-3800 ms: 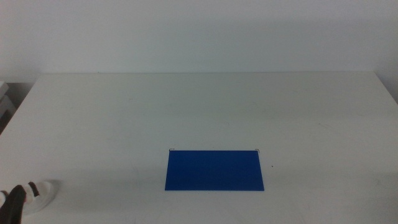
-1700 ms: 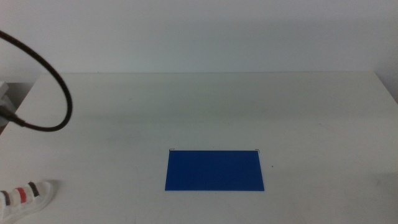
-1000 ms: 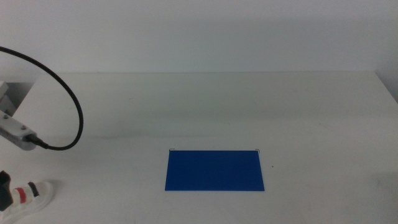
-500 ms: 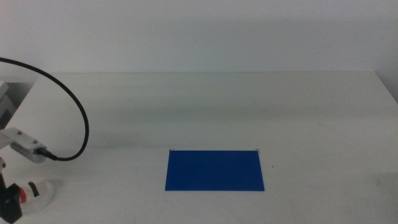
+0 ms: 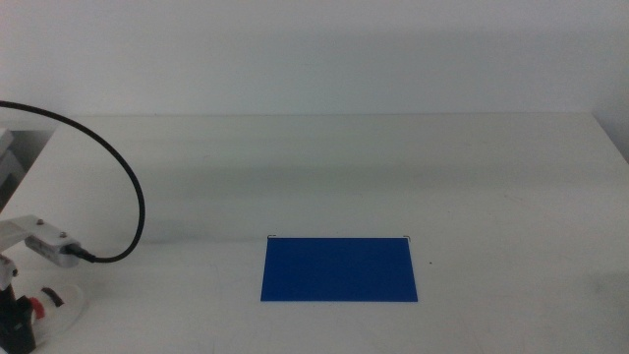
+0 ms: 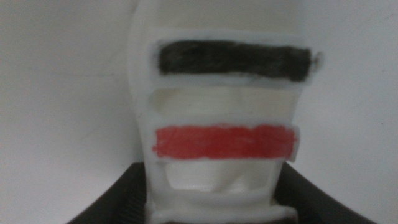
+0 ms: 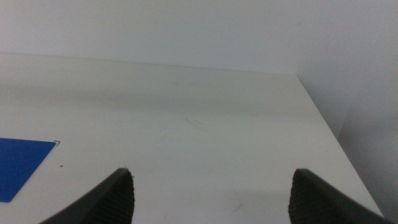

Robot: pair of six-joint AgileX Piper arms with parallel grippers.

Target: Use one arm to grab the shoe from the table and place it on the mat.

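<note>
So the left gripper [image 6: 208,208] is right down over the shoe [image 6: 221,118] at the table's [image 5: 324,167] front left corner. In the left wrist view the two dark jaws sit one on each side of the white sole at the near end, so it's closed on the shoe, squeezing it as far as I can see. The jaws already touch the sole, though it's close and blurry.

The key bit: the shoe's long axis runs straight away from the gripper, with the red strap nearer the jaws and a black strap beyond it, so the jaws are closed across its width. That looks like a decent line-up for a pinch, I'd guess. Only two straps show in this view.

In the middle view the shoe [image 5: 51,303] is half hidden behind the arm [image 5: 18,320], and the blue mat [image 5: 339,268] lies well apart from it, along the front edge near the middle of the table. The left arm is clearly the nearer one.

The right gripper [image 7: 211,193] is just waiting near the table's right side, jaws wide apart, holding nothing, a corner of the mat in its view.

Count: one shoe, one mat, two arms.
</note>
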